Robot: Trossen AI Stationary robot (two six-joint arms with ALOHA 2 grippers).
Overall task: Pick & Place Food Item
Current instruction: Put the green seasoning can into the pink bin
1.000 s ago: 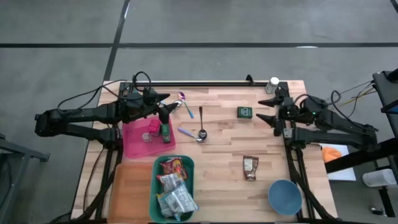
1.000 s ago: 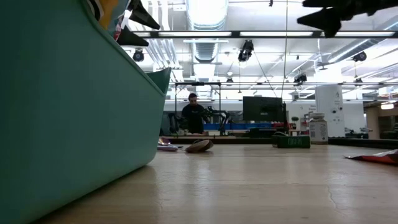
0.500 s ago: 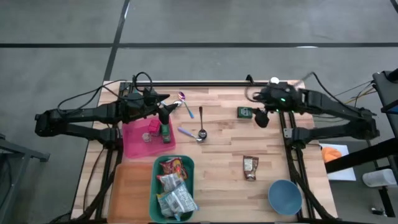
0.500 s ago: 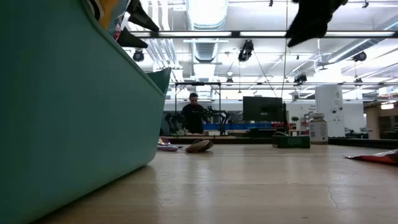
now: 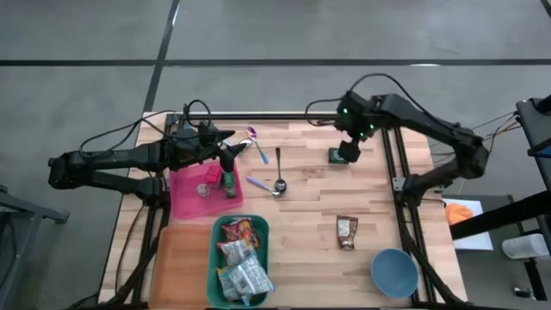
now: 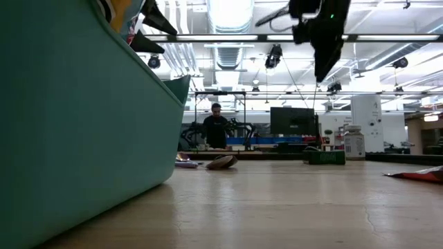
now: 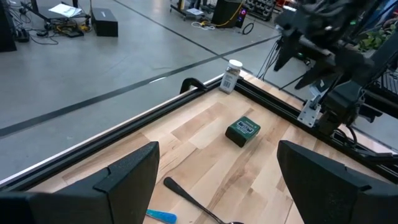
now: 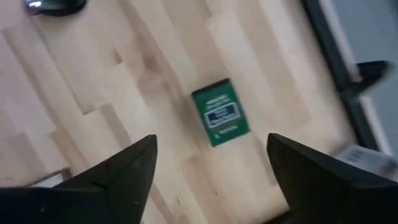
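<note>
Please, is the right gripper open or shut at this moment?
Open. In the right wrist view the right gripper has its two fingers wide apart, empty, above the green box.

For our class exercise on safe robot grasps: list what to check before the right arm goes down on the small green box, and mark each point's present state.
1. Right gripper open: ok.
2. Right gripper above the green box: ok.
3. Green box lies flat on the table, apart from other things: ok.
4. Black spoon away from the box: ok.
5. Left gripper off at the pink tray, not in the way: ok.
6. Fingers square to the box: cannot tell.
</note>
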